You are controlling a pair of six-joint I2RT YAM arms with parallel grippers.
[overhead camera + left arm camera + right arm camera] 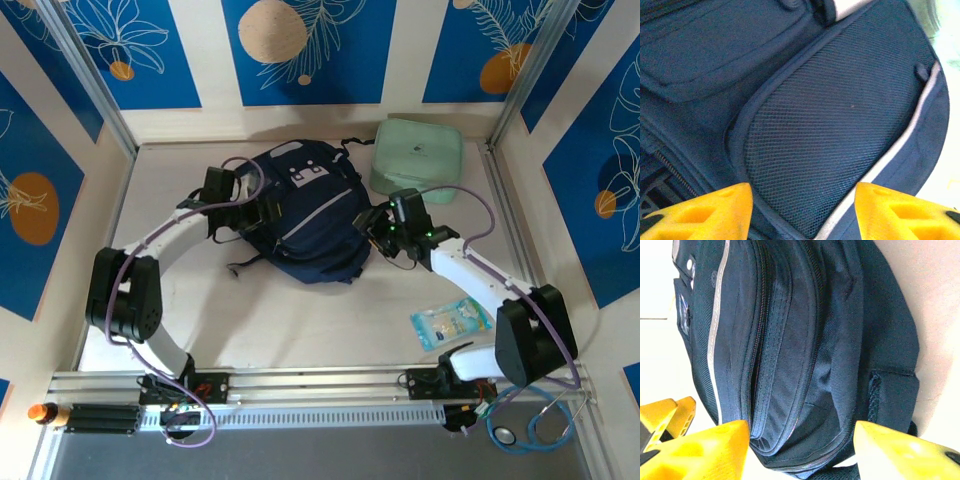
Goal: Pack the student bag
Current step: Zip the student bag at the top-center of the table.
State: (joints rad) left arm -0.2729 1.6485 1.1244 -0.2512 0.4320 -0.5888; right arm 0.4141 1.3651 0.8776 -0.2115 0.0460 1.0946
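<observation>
The student bag [305, 215], a dark navy backpack with a pale stripe, lies flat in the middle of the table. My left gripper [263, 215] is at its left side. In the left wrist view this gripper [802, 215] is open, its yellow fingertips [705, 215] spread over the bag's mesh side pocket [835, 125] with nothing clamped. My right gripper [369, 228] is at the bag's right side. It [801, 452] is open too, and the zipped edge of the bag [790, 340] lies in the gap between its yellow fingers [905, 455].
A mint-green rounded zip case [415, 155] rests at the back right, just beyond the bag. A small light-blue packet [450, 323] lies on the table near the right arm's base. Side walls close in the table on the left, right and back.
</observation>
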